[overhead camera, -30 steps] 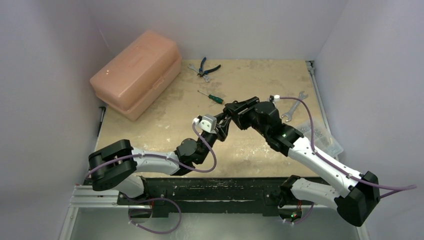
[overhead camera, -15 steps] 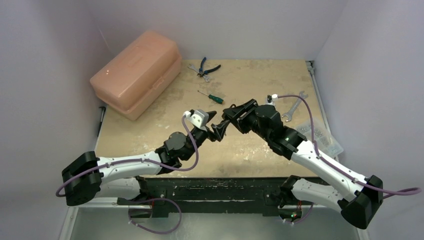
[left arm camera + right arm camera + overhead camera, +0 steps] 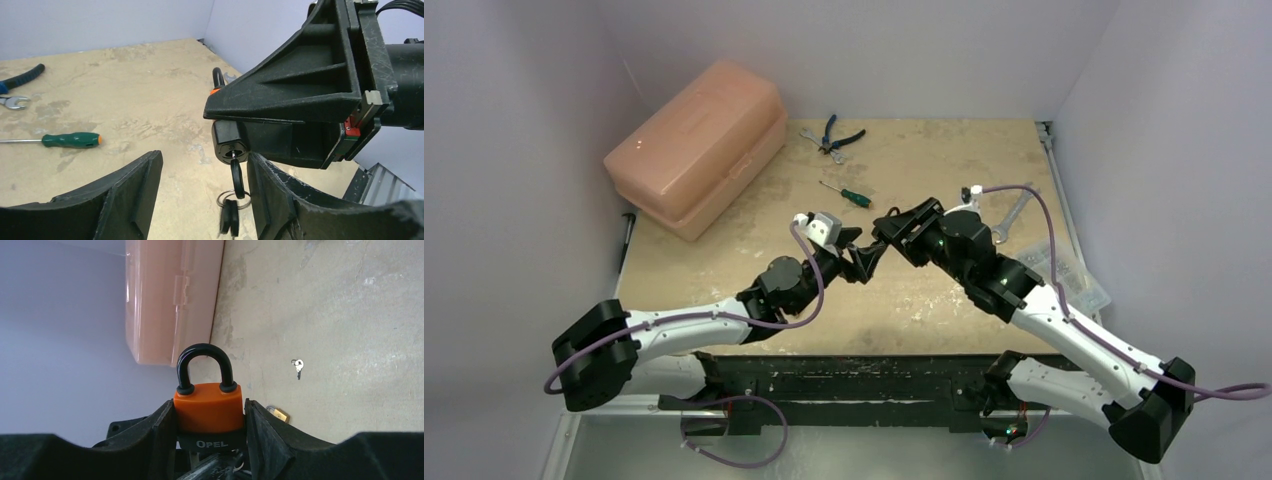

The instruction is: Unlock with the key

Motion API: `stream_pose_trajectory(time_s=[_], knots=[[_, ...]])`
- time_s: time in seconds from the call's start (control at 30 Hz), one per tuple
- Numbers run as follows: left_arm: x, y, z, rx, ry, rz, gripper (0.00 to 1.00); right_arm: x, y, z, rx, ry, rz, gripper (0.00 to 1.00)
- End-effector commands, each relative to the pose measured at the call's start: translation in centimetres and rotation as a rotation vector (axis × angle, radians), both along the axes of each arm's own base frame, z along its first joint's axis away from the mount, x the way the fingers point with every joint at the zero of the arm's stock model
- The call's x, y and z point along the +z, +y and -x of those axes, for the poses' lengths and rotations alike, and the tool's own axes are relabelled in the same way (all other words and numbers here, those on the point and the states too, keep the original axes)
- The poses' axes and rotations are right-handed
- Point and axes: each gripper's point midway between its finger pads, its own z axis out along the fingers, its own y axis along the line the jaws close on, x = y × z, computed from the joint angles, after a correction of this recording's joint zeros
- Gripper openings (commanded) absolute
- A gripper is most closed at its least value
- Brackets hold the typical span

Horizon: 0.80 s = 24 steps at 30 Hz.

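My right gripper (image 3: 209,408) is shut on an orange and black padlock (image 3: 208,405) marked OPEL and holds it above the table. Its black shackle (image 3: 205,360) sits with both legs in the body. In the left wrist view the padlock's underside (image 3: 234,144) faces me with a black-headed key (image 3: 236,176) stuck in the keyhole. A ring with more keys (image 3: 230,210) hangs from it. My left gripper (image 3: 204,165) is open, and the key hangs between its fingers, close to the right one. In the top view the left gripper (image 3: 856,258) meets the right gripper (image 3: 886,232) mid-table.
A pink toolbox (image 3: 696,145) stands at the back left. Pliers (image 3: 836,135), a green screwdriver (image 3: 846,193), a wrench (image 3: 1014,212) and a bag of small parts (image 3: 1069,275) lie on the table. A small brass padlock (image 3: 279,413) and a silver key (image 3: 298,366) lie below.
My left wrist has shifted slightly left and a little farther back. The right gripper with the padlock has shifted only slightly.
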Motion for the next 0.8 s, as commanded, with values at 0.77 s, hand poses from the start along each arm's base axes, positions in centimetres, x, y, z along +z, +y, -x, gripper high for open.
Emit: stream_pose_trajectory(time_s=[0.77], knots=[[4.6, -1.7, -0.1, -0.100, -0.029, 0.332, 0.67, 5.2, -0.3, -0.4, -0.011, -0.169, -0.071, 0.00]])
